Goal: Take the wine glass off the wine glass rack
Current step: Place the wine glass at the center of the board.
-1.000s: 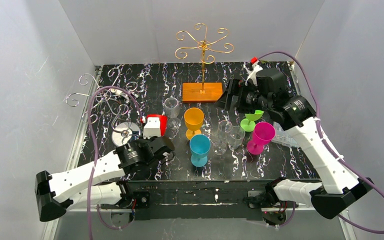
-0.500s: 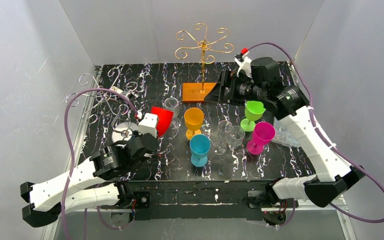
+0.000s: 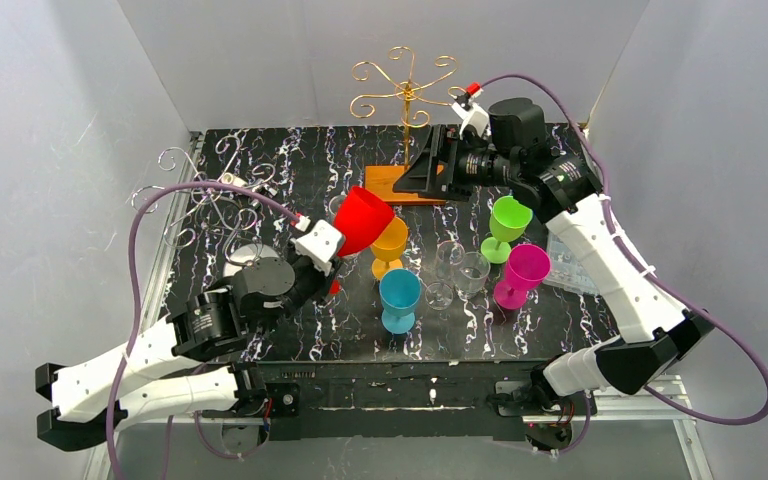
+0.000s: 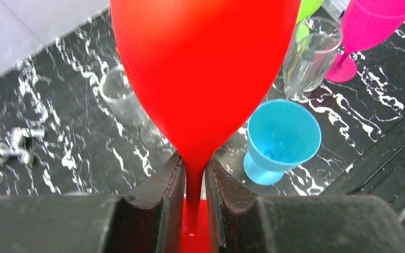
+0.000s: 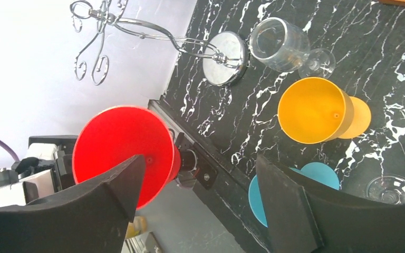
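**Red glass gripped by its stem, clear of both racks**

At the near left, the left gripper [image 4: 192, 171] is clamped on the thin stem of the red wine glass [image 4: 200, 74], a finger pressing each side; the glass is held tilted above the table [image 3: 290, 170], touching no rack, its bowl leaning toward the orange cup [image 3: 388, 240]; just right of it stands the blue cup [image 3: 399, 295], upright on the marble-patterned top; a cluster of clear glasses [image 3: 460, 268] sits beyond that, with the magenta glass [image 3: 525, 268] to their right and the green glass [image 3: 508, 218] behind it; on the left side the silver rack [image 3: 200, 185] spreads its curled hooks over its round base, apart from the red glass, with another clear glass [image 5: 282, 45] near that base; farther back the right gripper [image 3: 430, 172] hangs with its fingers spread wide and nothing between them, beside the wooden foot of the gold rack [image 3: 407, 95], which stands at the far edge.
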Action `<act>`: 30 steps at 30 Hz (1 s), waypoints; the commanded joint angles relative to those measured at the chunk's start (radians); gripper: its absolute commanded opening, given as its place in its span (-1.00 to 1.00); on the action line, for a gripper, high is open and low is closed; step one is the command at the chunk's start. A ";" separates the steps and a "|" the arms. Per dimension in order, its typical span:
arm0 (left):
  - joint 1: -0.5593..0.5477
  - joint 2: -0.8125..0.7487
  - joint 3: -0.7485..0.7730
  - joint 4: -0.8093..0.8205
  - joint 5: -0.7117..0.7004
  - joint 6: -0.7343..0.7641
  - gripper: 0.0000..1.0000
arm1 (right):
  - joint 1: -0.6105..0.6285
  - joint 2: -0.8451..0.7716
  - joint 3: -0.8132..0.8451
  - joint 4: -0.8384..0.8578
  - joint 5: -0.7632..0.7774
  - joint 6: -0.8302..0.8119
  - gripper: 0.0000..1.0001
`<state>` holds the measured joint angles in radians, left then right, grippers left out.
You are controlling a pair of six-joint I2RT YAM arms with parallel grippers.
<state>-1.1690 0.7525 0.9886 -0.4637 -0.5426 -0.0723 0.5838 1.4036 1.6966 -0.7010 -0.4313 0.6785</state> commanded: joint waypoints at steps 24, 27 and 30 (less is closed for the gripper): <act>0.018 0.144 -0.068 0.590 0.132 0.563 -1.00 | 0.004 -0.117 -0.046 0.030 -0.106 0.009 -0.36; 0.029 0.166 -0.052 0.590 0.131 0.558 -1.00 | 0.003 -0.124 -0.036 0.026 -0.086 0.005 -0.72; 0.031 0.182 -0.031 0.588 0.103 0.541 -0.79 | 0.002 -0.118 -0.007 0.014 -0.044 -0.007 -0.97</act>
<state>-1.1461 0.9150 0.9165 0.0971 -0.4213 0.4786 0.5808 1.3083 1.6527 -0.7151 -0.4763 0.6643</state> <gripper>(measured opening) 0.156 0.084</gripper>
